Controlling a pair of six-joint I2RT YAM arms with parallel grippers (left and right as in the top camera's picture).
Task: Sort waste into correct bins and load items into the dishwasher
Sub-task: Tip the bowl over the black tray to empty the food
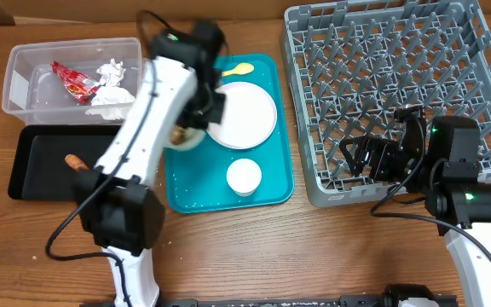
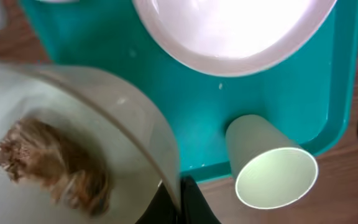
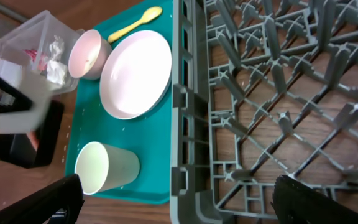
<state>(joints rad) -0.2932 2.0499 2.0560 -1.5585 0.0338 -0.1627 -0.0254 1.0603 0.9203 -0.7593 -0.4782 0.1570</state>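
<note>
Wooden table (image 1: pixel 331 256) under both my arms. My left gripper (image 2: pixel 180 198) is pinched closed on the rim of a white bowl (image 2: pixel 73 112) at the left edge of the teal tray (image 1: pixel 203 192), and a brown fried scrap (image 2: pixel 48 165) sits inside the bowl. Just beside it on the tray lie the white plate (image 1: pixel 244 115), the small cup (image 1: pixel 244 176) and, at the far end, the yellow spoon (image 1: pixel 237 70). To the left, the clear tub (image 1: pixel 24 85) holds the red wrapper (image 1: pixel 73 81) and crumpled tissue (image 1: pixel 113 81). The black tray (image 1: pixel 41 170) in front of it carries one brown scrap (image 1: pixel 77 162). My right gripper (image 1: pixel 358 158) hangs wide open and empty over the near edge of the grey dish rack (image 1: pixel 382 77).
</note>
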